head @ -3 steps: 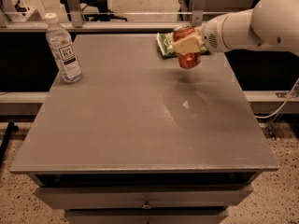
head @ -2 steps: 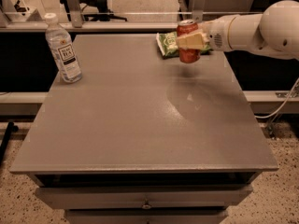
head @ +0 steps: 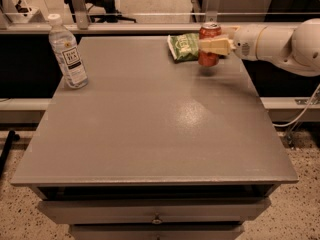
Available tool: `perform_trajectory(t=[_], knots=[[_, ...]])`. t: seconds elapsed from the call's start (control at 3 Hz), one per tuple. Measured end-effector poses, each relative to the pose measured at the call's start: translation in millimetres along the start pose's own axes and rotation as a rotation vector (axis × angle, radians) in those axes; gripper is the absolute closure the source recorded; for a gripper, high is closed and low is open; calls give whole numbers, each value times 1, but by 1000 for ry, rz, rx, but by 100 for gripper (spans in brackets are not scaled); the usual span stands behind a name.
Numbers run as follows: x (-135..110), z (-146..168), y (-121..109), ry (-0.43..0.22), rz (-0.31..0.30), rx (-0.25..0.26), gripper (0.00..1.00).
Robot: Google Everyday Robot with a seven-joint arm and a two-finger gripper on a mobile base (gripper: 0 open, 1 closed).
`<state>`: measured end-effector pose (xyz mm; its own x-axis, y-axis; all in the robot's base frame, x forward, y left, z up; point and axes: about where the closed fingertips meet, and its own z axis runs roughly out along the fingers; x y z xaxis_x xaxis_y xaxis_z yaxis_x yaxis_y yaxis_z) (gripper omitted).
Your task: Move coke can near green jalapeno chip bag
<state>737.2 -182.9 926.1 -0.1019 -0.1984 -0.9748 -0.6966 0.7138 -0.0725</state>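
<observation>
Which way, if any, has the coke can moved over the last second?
Yes. Clamped in the gripper, the coke can shifted toward the far edge of the table, straightening up, and is now beside the green jalapeno chip bag.

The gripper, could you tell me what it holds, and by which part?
The gripper holds the coke can around its middle, beside the green jalapeno chip bag.

The coke can [head: 209,32], red with a silver top, stands upright in the upper right of centre, with the gripper [head: 213,46] clasped round its middle from the right. Just to its left, touching or nearly so, the green jalapeno chip bag [head: 183,46] lies flat and crinkled, its pale lettering facing up.
</observation>
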Motion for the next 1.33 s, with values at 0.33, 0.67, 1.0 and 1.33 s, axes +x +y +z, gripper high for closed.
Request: perform_trajectory(t=[0.33, 0.67, 1.0, 1.33], knots=[[13, -3, -14, -58, 25, -46, 83], [23, -4, -22, -99, 34, -82, 59], [29, -7, -25, -116, 30, -101, 36], [32, -11, -26, -122, 24, -112, 12]])
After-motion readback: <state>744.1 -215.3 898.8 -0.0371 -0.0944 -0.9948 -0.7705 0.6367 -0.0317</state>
